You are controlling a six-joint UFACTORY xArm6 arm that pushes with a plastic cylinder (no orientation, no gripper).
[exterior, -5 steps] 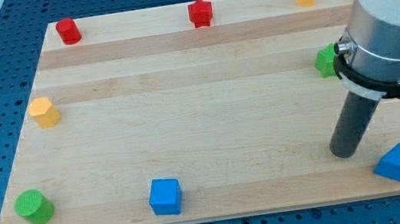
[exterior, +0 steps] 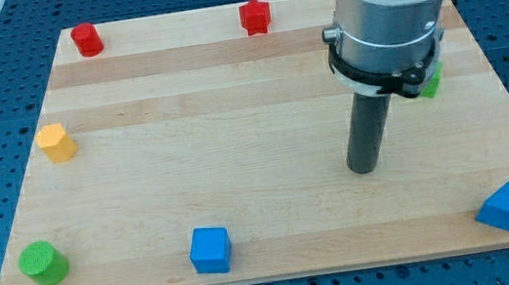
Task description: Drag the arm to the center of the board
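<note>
Moving over mid-board, right of ctr — my tip (exterior: pixel 365 169), no claw, clear of blocks.

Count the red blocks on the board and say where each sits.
2. A red cylinder at the view's top left corner, and a red star-like block at the top edge's middle. The arm may hide other blocks at the top right.
</note>
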